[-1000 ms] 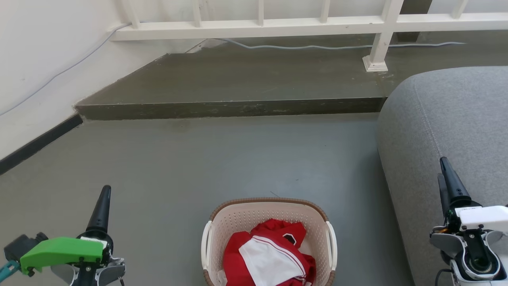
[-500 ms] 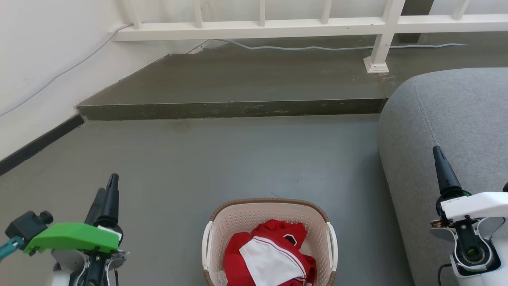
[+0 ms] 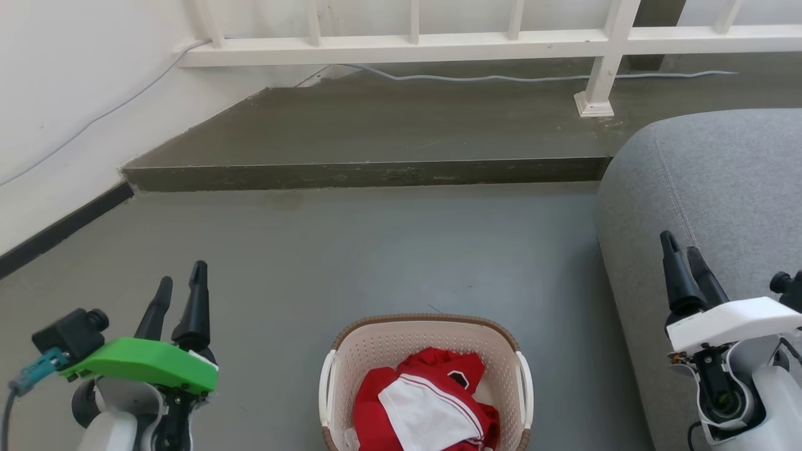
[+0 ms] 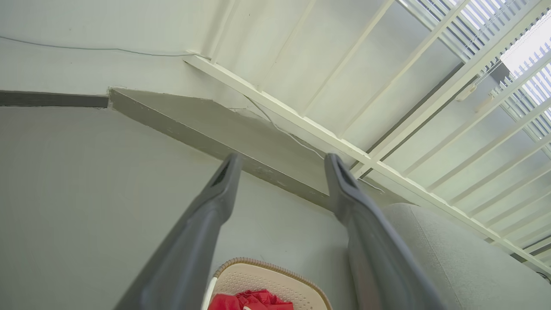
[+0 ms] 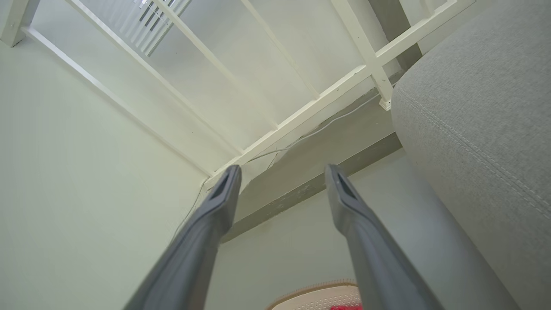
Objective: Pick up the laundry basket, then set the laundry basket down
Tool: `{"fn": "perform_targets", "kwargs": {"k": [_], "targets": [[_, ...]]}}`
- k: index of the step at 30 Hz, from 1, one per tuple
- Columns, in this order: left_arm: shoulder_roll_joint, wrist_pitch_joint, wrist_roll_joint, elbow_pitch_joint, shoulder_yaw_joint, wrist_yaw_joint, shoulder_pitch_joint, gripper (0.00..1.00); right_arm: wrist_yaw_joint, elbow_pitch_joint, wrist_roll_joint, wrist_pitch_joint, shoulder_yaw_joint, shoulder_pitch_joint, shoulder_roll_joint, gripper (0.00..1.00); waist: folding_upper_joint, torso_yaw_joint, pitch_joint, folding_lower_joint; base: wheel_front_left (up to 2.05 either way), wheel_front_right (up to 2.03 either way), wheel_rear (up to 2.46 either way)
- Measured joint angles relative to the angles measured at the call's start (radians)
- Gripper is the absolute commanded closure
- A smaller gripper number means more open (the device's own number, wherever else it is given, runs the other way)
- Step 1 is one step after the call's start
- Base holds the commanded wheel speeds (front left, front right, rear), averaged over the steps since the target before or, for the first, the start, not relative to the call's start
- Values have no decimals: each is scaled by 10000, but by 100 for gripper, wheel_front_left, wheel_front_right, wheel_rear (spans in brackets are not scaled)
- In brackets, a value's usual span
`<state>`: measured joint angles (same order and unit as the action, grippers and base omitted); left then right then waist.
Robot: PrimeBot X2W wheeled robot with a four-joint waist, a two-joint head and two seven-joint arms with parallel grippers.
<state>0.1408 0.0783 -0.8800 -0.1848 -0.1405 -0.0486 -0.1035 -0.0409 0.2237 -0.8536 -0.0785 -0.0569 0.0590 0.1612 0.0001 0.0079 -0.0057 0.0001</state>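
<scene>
Laundry basket [image 3: 388,343] — between left tool [image 3: 182,272], right tool [image 3: 680,242]

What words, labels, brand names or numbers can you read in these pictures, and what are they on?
No readable text anywhere.
The red and white garment in the laundry basket carries a small dark patch, too small to tell whether it holds any lettering.
The sofa and the railing show none.

A bright green plastic cover [image 3: 141,371] tops the left wrist, a white plastic cover [image 3: 730,322] the right. The jaws are long, dark, tapered.
</scene>
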Motion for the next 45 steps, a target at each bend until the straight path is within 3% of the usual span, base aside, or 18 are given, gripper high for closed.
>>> {"fn": "perform_targets", "kwargs": {"k": [17,45], "targets": [[17,608,2345,-184,-874,489,17,0,428,63,2527,-589,-803,-12,163,0,0,-10,-51,0,0,0,0],[132,1620,5549,-629,-1958,844,19,0,1047,314,6086,-1603,-1429,-277,284,0,0,-106,-189,0,0,0,0]]}}
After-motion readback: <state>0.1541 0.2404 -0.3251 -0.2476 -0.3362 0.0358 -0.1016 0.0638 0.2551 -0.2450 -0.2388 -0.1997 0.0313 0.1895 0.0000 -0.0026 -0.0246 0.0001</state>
